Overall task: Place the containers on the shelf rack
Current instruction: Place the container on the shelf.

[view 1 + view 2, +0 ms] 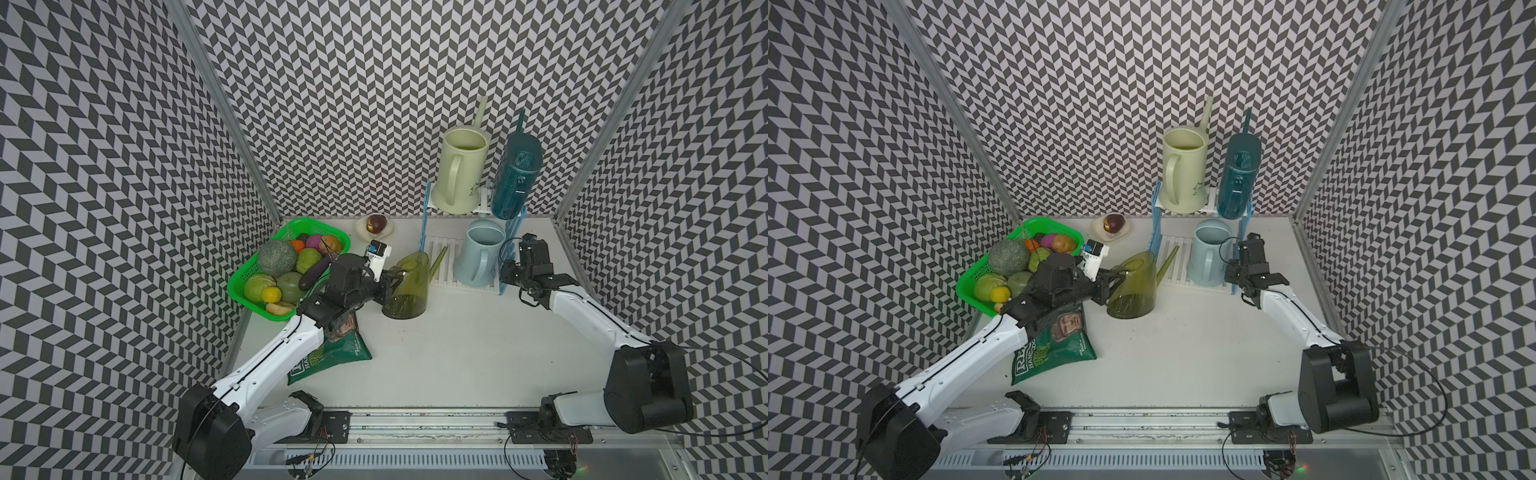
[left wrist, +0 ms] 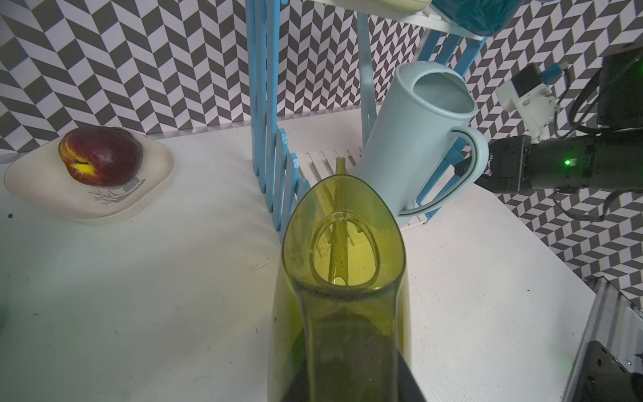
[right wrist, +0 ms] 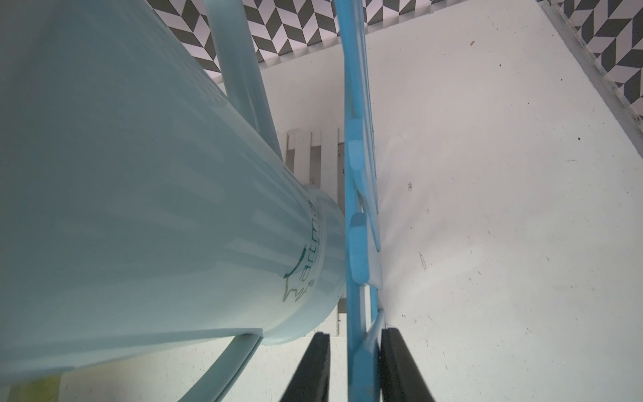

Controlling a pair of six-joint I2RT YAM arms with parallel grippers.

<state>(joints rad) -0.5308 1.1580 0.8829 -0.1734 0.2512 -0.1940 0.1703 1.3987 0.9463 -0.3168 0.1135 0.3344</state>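
**A:** Left claw [image 1: 394, 277] pinches the olive can [image 1: 409, 293]. The can sits just beside the rack [image 1: 448, 275], spout poking over the lower shelf.

**B:** Right claw [image 3: 355, 335] straddles the rack's side panel. Clamped or not, I can't tell. Blue can [image 1: 478, 257] stands on the rack's lower shelf, cream can [image 1: 459, 174] and teal can [image 1: 515, 178] on its top shelf.

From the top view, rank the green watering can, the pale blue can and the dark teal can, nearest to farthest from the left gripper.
1. The green watering can: held in the left gripper jaws.
2. The pale blue can: on the rack, lower shelf, right end.
3. The dark teal can: top shelf, right end, farthest.
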